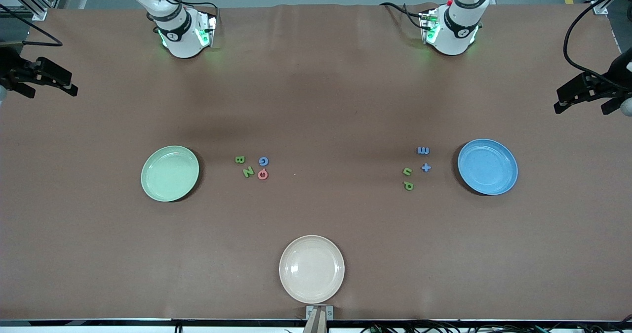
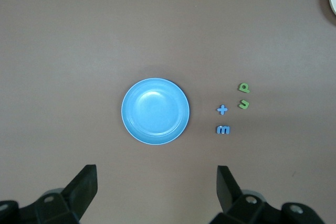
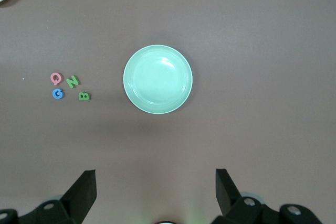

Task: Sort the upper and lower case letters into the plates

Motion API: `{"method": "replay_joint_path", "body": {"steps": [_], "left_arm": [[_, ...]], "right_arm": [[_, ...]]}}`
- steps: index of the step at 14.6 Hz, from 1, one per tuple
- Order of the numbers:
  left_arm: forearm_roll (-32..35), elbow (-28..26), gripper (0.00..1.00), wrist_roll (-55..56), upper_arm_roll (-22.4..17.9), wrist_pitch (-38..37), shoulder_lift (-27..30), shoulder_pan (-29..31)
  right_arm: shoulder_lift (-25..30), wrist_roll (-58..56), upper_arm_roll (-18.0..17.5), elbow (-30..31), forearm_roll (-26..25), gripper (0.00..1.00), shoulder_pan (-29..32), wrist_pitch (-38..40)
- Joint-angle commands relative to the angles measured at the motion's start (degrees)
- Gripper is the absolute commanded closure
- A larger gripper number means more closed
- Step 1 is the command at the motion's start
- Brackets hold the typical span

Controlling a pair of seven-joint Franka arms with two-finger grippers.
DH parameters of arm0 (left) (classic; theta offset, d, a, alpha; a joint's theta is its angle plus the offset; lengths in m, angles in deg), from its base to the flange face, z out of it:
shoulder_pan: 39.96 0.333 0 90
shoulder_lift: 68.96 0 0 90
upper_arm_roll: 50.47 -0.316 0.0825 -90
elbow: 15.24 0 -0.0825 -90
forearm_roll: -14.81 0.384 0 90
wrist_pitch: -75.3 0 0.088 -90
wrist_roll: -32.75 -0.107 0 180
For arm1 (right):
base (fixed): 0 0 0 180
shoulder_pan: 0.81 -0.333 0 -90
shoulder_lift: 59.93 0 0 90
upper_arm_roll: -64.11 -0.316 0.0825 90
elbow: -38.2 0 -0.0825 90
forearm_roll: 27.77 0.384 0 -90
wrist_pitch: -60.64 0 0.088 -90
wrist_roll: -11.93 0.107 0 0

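The mint green plate (image 1: 170,173) lies toward the right arm's end and the sky blue plate (image 1: 487,166) toward the left arm's end, both bare. Beside the mint plate lie a green B (image 1: 239,159), a green N (image 1: 248,171), a blue G (image 1: 263,161) and a pink round letter (image 1: 262,174). Beside the blue plate lie a blue m (image 1: 423,150), a blue plus (image 1: 425,167), a green u (image 1: 407,171) and a green p (image 1: 408,186). My left gripper (image 2: 156,174) hangs open high above the blue plate (image 2: 155,111). My right gripper (image 3: 156,177) hangs open high above the mint plate (image 3: 158,78).
A cream-beige plate (image 1: 311,269) sits at the table's edge nearest the front camera, midway along. My black grippers (image 1: 39,76) (image 1: 587,91) jut in at both ends of the table. The arm bases (image 1: 185,34) (image 1: 452,29) stand along the top edge.
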Motion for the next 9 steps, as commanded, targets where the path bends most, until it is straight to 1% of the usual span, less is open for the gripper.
{"method": "replay_joint_path", "body": {"steps": [1, 9], "left_arm": [[-0.4, -0.7, 0.00, -0.6, 0.0, -0.8, 1.1, 0.4], [-0.8, -0.4, 0.00, 0.5, 0.2, -1.7, 0.7, 0.5]], "right_arm": [[1.7, -0.4, 0.0, 1.8, 0.2, 0.00, 0.2, -1.4], [1.7, -0.5, 0.0, 2.0, -1.1, 0.00, 0.1, -1.7]]}}
